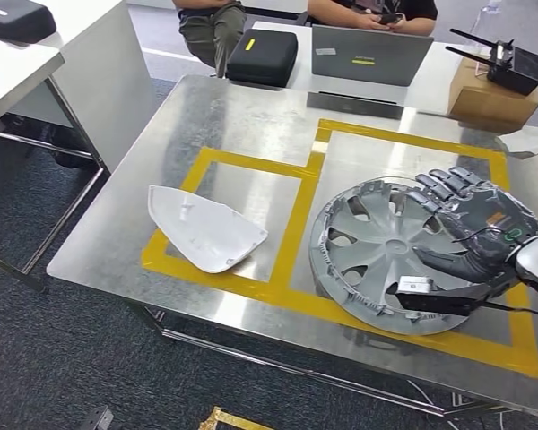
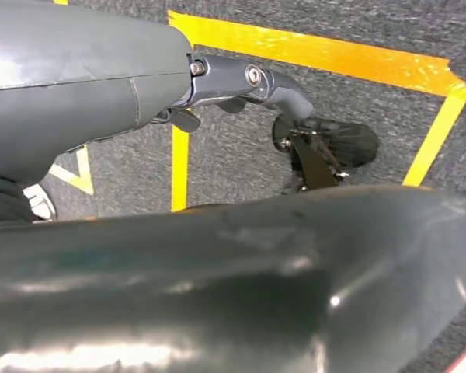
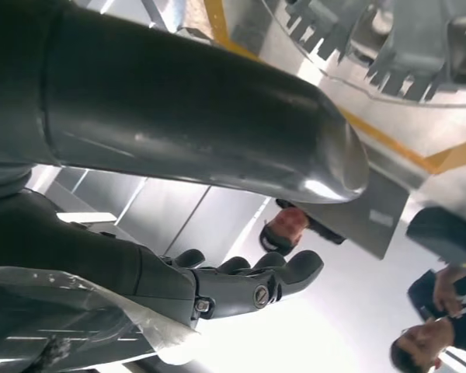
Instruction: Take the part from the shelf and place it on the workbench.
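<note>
- The wheel cover — a grey, spoked disc — lies flat on the steel desk, inside the larger of the two boxes marked out in yellow tape, toward the robot's right side.
- The right hand sits over the disc's right-hand rim: its dark fingers stretch out across the far-right part of the rim, pointing away and to the left, and the thumb reaches in over the spokes toward the hub.
- Fingers and thumb look spread on either side of the rim rather than curled shut; whether they in fact grip the cover or merely rest on it cannot be told from the head view, and the right wrist view does not settle it.
- The relation that counts: the disc's centre lies to the left of the hand, so the hand is at the edge and not above the middle. Being round, the cover has no long axis; its flat face is level with the desk.
- The right arm is plainly the nearer one. The left hand hangs low over carpet with floor tape, well apart from the desk, its fingers extended and holding nothing.
- A white curved shell lies in the smaller taped box, well to the left of the cover and clear of it.
- Judged from this, the cover seems already placed, and the next move would be to lift the hand off to the right without dragging the rim.
</note>
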Controlling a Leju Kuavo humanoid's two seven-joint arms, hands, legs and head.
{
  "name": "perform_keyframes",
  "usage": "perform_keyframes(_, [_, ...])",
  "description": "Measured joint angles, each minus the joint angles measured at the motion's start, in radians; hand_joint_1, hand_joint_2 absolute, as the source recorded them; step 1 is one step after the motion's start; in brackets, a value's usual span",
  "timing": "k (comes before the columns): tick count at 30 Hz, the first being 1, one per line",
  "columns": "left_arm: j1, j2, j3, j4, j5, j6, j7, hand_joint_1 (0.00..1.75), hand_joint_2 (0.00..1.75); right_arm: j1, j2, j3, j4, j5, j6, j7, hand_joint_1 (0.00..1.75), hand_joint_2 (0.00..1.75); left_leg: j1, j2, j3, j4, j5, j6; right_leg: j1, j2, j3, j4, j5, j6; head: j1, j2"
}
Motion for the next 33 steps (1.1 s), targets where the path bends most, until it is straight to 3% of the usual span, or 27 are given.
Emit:
perform_keyframes(4, [-0.02, 0.011, -0.057, -0.022, 0.041, 0.025, -0.032, 0.0, 0.0, 0.037, -0.006, 0.009, 0.001, 0.071, -0.142, 0.056, 0.0, 0.0, 0.0, 0.0, 0.0, 0.0, 0.0, 0.0, 0.0, 0.0, 0.0, 0.0, 0.0, 0.0, 0.0, 0.0])
perform_keyframes(9, [-0.062, 0.017, -0.135, -0.043, 0.068, 0.057, -0.064, 0.0, 0.0, 0.2, 0.005, -0.069, -0.01, 0.224, -0.312, 0.104, 0.0, 0.0, 0.0, -0.003, -0.001, 0.0, 0.0, 0.0, 0.0, -0.003, 0.001, 0.0, 0.0, 0.0, 0.0, 0.0])
perform_keyframes(16, [-0.088, 0.017, -0.189, -0.043, 0.078, 0.062, -0.076, 0.0, 0.0, 0.328, 0.022, -0.164, -0.021, 0.275, -0.344, 0.106, 0.0, 0.0, 0.0, -0.003, -0.001, 0.001, 0.0, 0.0, 0.0, -0.003, 0.001, 0.0, 0.0, 0.0, 0.0, 0.0])
perform_keyframes(21, [-0.11, 0.016, -0.225, -0.043, 0.074, 0.1, -0.082, 0.0, 0.0, 0.468, 0.077, -0.268, -0.044, 0.383, -0.428, 0.119, 0.0, 0.0, -0.001, -0.005, -0.002, 0.008, -0.003, 0.004, -0.002, -0.004, 0.002, -0.001, 0.001, 0.003, 0.0, 0.0])
perform_keyframes(25, [-0.122, 0.016, -0.24, -0.044, 0.074, 0.114, -0.082, 0.0, 0.0, 0.544, 0.109, -0.331, -0.061, 0.415, -0.449, 0.124, 0.0, 0.0, -0.002, 0.0, -0.002, 0.008, 0.005, 0.015, -0.004, 0.003, 0.002, -0.004, 0.008, 0.015, 0.0, 0.0])
perform_keyframes(26, [-0.126, 0.016, -0.243, -0.045, 0.074, 0.12, -0.082, 0.0, 0.0, 0.559, 0.115, -0.346, -0.065, 0.421, -0.456, 0.124, 0.0, 0.0, 0.0, 0.006, -0.001, 0.0, 0.013, 0.02, -0.003, -0.009, -0.003, -0.003, 0.003, 0.019, 0.0, 0.0])
perform_keyframes(28, [-0.132, 0.015, -0.252, -0.05, 0.074, 0.134, -0.082, 0.0, 0.0, 0.584, 0.13, -0.377, -0.072, 0.437, -0.473, 0.126, 0.0, 0.0, 0.004, 0.02, -0.002, -0.018, 0.028, 0.028, 0.001, -0.059, -0.026, 0.046, -0.046, 0.023, 0.005, 0.0])
perform_keyframes(30, [-0.133, 0.014, -0.259, -0.055, 0.075, 0.146, -0.082, 0.0, 0.0, 0.609, 0.149, -0.401, -0.075, 0.449, -0.487, 0.128, 0.0, 0.0, 0.005, 0.034, -0.008, -0.02, 0.036, 0.03, 0.0, -0.102, -0.07, 0.17, -0.126, 0.028, 0.009, 0.0])
perform_keyframes(31, [-0.133, 0.013, -0.263, -0.058, 0.075, 0.152, -0.082, 0.0, 0.0, 0.625, 0.161, -0.412, -0.076, 0.455, -0.494, 0.128, 0.0, 0.0, 0.005, 0.041, -0.013, -0.019, 0.038, 0.029, -0.002, -0.107, -0.087, 0.231, -0.155, 0.031, 0.009, 0.0])
perform_keyframes(32, [-0.133, 0.011, -0.268, -0.061, 0.075, 0.159, -0.082, 0.0, 0.0, 0.642, 0.175, -0.423, -0.078, 0.46, -0.5, 0.128, 0.0, 0.0, 0.006, 0.048, -0.019, -0.018, 0.041, 0.026, -0.004, -0.108, -0.092, 0.266, -0.166, 0.034, 0.009, 0.0])
perform_keyframes(33, [-0.134, 0.01, -0.272, -0.064, 0.074, 0.166, -0.082, 0.0, 0.0, 0.659, 0.189, -0.435, -0.08, 0.466, -0.508, 0.128, 0.0, 0.0, 0.008, 0.053, -0.024, -0.015, 0.043, 0.023, -0.007, -0.109, -0.077, 0.262, -0.159, 0.038, 0.009, 0.0])
